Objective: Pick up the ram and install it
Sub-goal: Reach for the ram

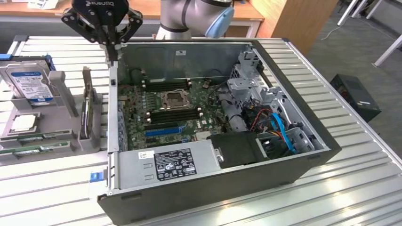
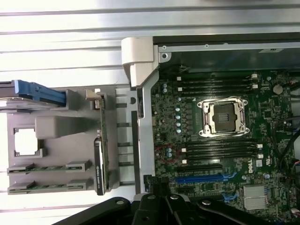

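Two green ram sticks point(image 1: 30, 139) lie flat in the front slots of a grey holder point(image 1: 63, 132) on the exterior view's left; in the wrist view the ram point(image 2: 47, 168) rests in that holder point(image 2: 56, 126). My gripper point(image 1: 112, 52) hangs high over the far left corner of the open computer case point(image 1: 207, 188), shut and with nothing between its fingers. Its dark linkages point(image 2: 159, 206) show in the wrist view. The motherboard point(image 1: 169, 101) lies exposed with empty black memory slots point(image 1: 172, 114) on both sides of the CPU socket point(image 2: 225, 117).
A taller green expansion card point(image 1: 88, 101) stands on edge in the holder beside the case wall. A silver hard drive point(image 1: 28, 82) with a blue-white label stands at the holder's back. A power supply point(image 1: 169, 165) and drive cage point(image 1: 251, 89) crowd the case.
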